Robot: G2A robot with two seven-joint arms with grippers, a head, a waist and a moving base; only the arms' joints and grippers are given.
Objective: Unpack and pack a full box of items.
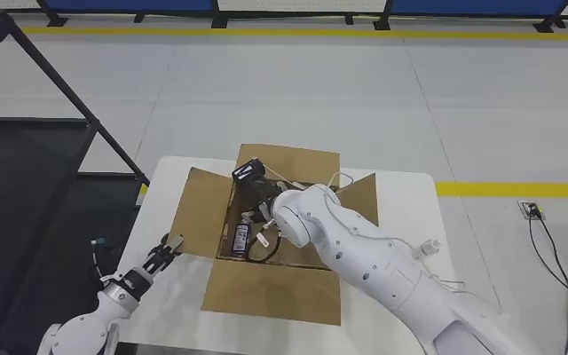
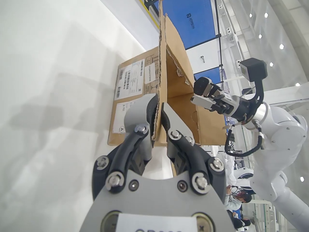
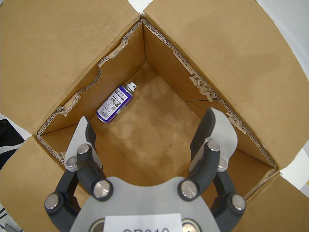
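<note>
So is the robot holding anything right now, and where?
The left gripper pinches the box flap by its outer edge; the right gripper holds nothing, jaws open.

I see a pale grey floor (image 1: 293, 89) with yellow lines (image 1: 266, 32), blue wall panels (image 2: 188, 1), and round ceiling lights (image 2: 266, 15) overhead.

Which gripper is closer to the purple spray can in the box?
Right. The right gripper hangs open above the spray can inside the box; the left gripper is outside, clamped on a box flap.
</note>
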